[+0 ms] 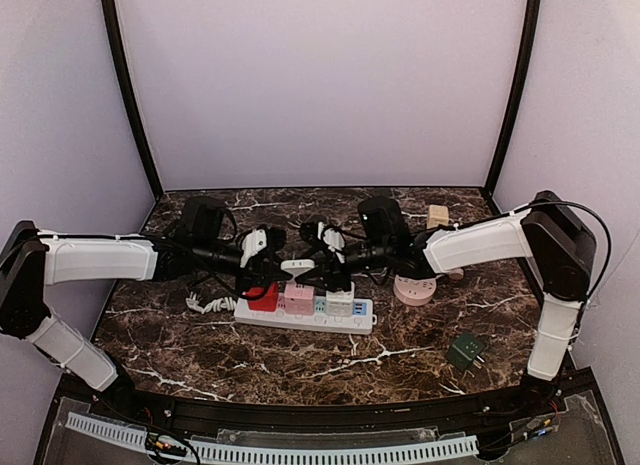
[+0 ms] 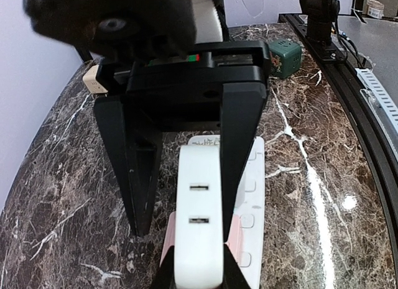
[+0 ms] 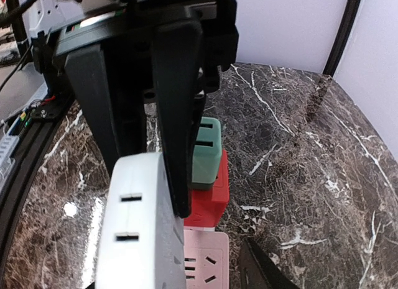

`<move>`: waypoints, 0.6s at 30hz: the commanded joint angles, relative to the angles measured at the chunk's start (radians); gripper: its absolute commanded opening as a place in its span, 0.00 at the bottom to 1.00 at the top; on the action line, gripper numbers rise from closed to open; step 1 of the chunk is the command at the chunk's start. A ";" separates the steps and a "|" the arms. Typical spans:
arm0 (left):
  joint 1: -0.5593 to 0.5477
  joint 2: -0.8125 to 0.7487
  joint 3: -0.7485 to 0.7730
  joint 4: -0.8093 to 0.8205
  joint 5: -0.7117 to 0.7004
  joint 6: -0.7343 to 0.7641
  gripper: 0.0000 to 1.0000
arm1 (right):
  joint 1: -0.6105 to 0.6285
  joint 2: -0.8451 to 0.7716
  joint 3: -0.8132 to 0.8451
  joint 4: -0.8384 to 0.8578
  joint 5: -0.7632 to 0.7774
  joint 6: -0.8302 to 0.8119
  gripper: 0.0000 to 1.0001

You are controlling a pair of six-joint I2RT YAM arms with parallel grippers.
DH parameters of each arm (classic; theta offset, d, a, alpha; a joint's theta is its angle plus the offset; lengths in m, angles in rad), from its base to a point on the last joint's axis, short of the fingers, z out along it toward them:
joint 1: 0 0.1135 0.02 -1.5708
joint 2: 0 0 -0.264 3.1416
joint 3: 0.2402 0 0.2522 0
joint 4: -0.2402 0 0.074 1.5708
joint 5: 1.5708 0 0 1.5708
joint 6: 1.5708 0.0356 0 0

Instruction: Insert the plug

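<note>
The white plug, a block with two slots, hangs just above the pink adapter on the white power strip. My left gripper comes from the left and is shut on it; its black fingertips press both sides. My right gripper faces it from the right and stands open. In the left wrist view one of its fingers hangs apart from the plug. The right wrist view shows the plug at lower left and my own finger well off it.
A red adapter with a teal one on top sits on the strip beside the pink adapter. A white-blue adapter, a pink round socket, a green adapter, a beige block and a white cable lie around.
</note>
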 commanded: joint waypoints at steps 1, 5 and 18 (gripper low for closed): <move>-0.001 -0.035 0.020 -0.005 0.040 0.000 0.01 | -0.006 0.035 -0.023 0.045 0.018 0.003 0.53; -0.001 -0.037 0.019 -0.011 0.051 0.004 0.01 | -0.006 0.042 -0.023 0.051 0.044 0.021 0.53; -0.001 -0.036 0.017 -0.037 0.039 0.024 0.01 | -0.007 0.005 -0.042 0.041 0.046 0.000 0.54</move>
